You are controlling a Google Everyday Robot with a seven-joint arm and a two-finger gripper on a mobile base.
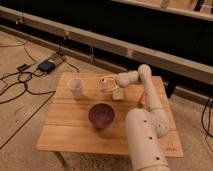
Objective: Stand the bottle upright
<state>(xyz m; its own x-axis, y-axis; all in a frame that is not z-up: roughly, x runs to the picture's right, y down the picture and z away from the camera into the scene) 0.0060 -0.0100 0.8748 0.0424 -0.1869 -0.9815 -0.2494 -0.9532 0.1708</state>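
The gripper (103, 83) hovers over the table's (70, 132) far side; we cannot tell its state. We see the bottle (76, 87) upright, left of it, behind the purple bowl (101, 115).

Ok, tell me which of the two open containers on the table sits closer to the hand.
The small translucent whitish plastic bottle, left of the hand at the table's far side. The purple bowl sits nearer the camera.

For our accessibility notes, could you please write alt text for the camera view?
A white robot arm reaches over a wooden table, its claw at the far side beside a pale beige block. A whitish bottle stands upright to the claw's left, and a purple bowl sits nearer the camera.
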